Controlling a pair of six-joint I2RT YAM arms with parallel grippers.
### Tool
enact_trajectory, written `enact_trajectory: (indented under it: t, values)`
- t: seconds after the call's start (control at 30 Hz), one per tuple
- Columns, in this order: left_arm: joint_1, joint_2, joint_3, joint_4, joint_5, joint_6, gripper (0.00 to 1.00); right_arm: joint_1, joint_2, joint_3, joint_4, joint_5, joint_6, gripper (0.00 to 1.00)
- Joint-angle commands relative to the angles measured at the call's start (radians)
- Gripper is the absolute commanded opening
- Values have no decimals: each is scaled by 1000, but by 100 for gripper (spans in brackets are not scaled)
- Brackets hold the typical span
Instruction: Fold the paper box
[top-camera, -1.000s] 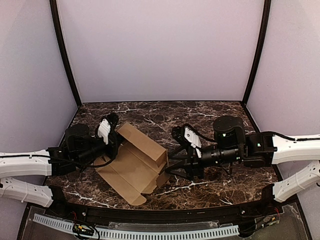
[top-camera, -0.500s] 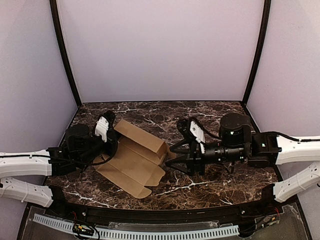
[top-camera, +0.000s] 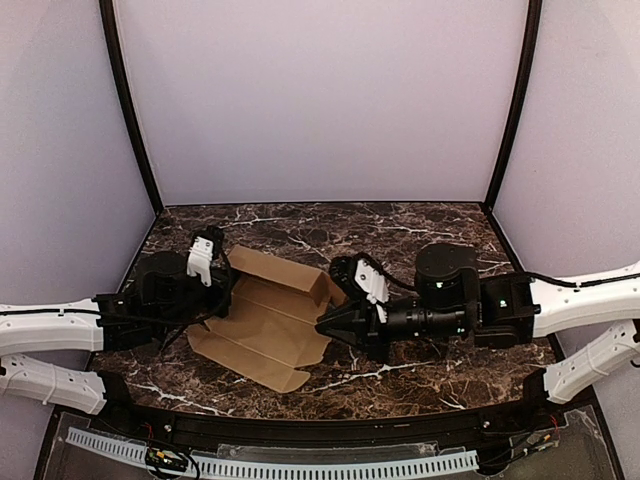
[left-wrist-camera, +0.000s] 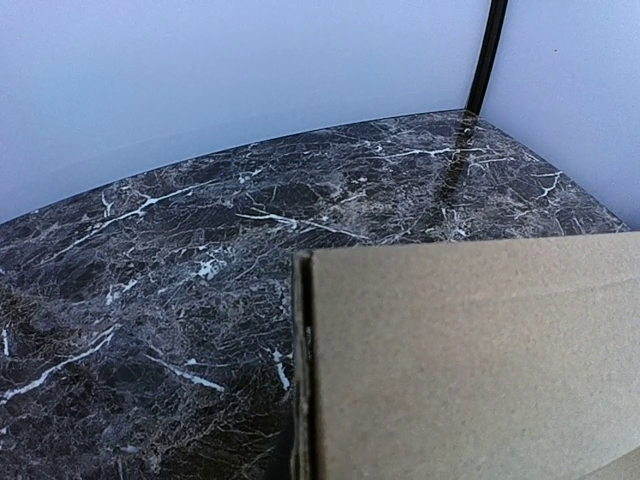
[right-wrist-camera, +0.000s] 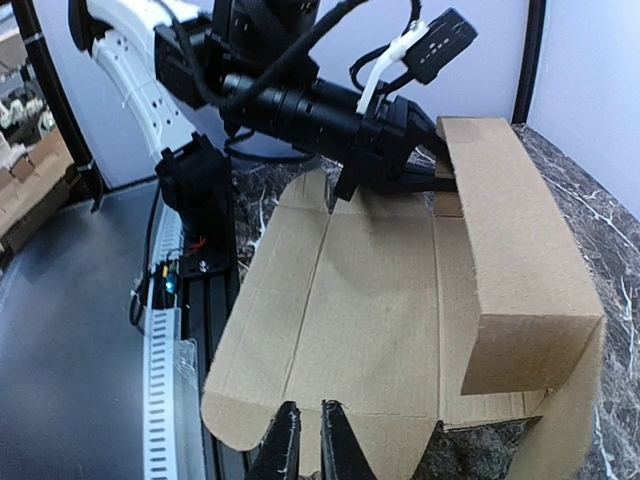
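The paper box (top-camera: 265, 325) is a brown cardboard sheet held up above the dark marble table, with its far panel folded up into a narrow wall (right-wrist-camera: 510, 260). My left gripper (top-camera: 225, 288) is shut on the left end of that raised wall, as the right wrist view shows (right-wrist-camera: 440, 178). In the left wrist view the cardboard, the table and the walls appear, and my fingers are hidden. My right gripper (top-camera: 320, 328) points at the sheet's right edge. Its fingertips (right-wrist-camera: 311, 404) are almost together over the near flap, with nothing between them.
A black rail with a white cable track (top-camera: 300, 465) runs along the table's near edge, also seen as a rail (right-wrist-camera: 165, 330) in the right wrist view. Black frame posts (top-camera: 130, 110) and pale walls enclose the table on three sides.
My right gripper has moved left to the sheet's right flap and closed its fingers. The sheet is still held up off the table. The left gripper has kept its hold.
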Motion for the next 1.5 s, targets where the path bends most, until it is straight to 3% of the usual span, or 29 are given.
enact_trajectory:
  t: [0.0, 0.1, 0.83, 1.47]
  values:
    - [-1, -2, 42, -70, -8, -100, 1, 26, 70, 3, 38, 13, -3, 5]
    - [-1, 3, 58, -102, -13, -132, 1, 35, 95, -1, 42, 33, -1, 0]
    - [-1, 2, 46, -100, 167, -455, 1, 74, -32, -195, 239, 143, 57, 0]
    - [-1, 81, -49, 219, 432, -738, 1, 100, -59, -290, 498, 139, 76, 0]
